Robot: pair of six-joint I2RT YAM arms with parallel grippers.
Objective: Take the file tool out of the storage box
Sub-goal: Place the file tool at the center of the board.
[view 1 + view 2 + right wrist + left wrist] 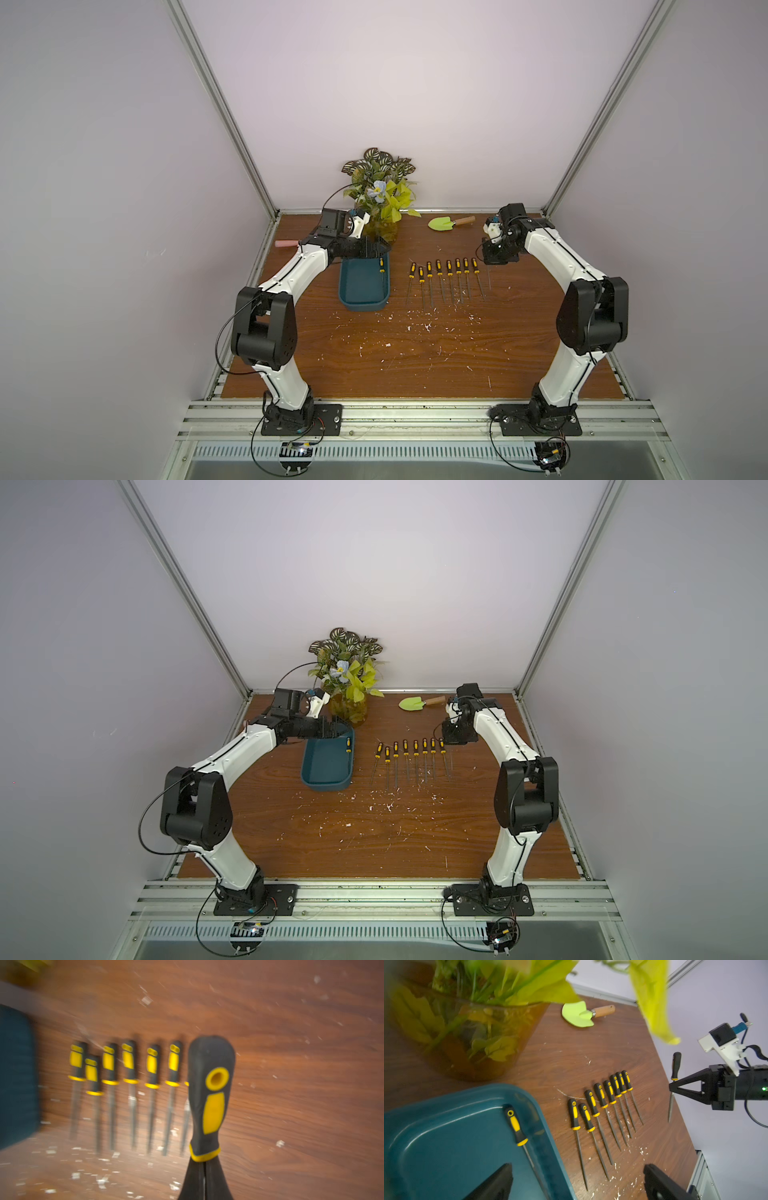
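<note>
The dark teal storage box (360,286) (326,766) (446,1142) lies left of centre on the wooden table. One file tool (381,266) (348,745) (516,1126), black and yellow handled, rests along its right wall. My left gripper (380,248) (336,726) (577,1180) hangs open over the box's far end with nothing between its fingers. My right gripper (488,259) (446,739) (671,1085) (204,1165) is shut on another file tool (676,1066) (211,1095), gripped just below the handle collar. It hangs upright above the right end of a row of several files (444,278) (409,758) (604,1101).
An amber glass vase (384,232) (477,1043) of leaves stands just behind the box, close to my left wrist. A green trowel (446,223) (581,1015) lies at the back. A pink-handled object (286,243) sits at the left edge. White flecks litter the table.
</note>
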